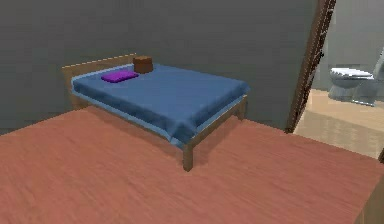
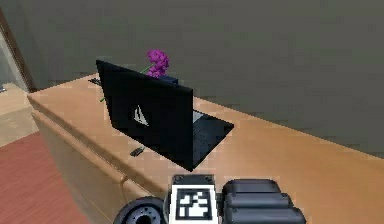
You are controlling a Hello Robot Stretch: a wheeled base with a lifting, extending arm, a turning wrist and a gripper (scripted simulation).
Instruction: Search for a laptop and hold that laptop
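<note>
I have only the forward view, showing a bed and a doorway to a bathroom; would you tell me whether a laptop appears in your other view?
Observer: Yes. In the arm side view a black laptop stands open on a long wooden counter.
Operator: Thank you. Which way does it face?
Observer: The back of its lid, with a pale triangle mark, faces the camera, and the base lies beyond it.
Operator: Is anything standing close to it?
Observer: A purple plant rises just behind the lid's top edge.
</note>
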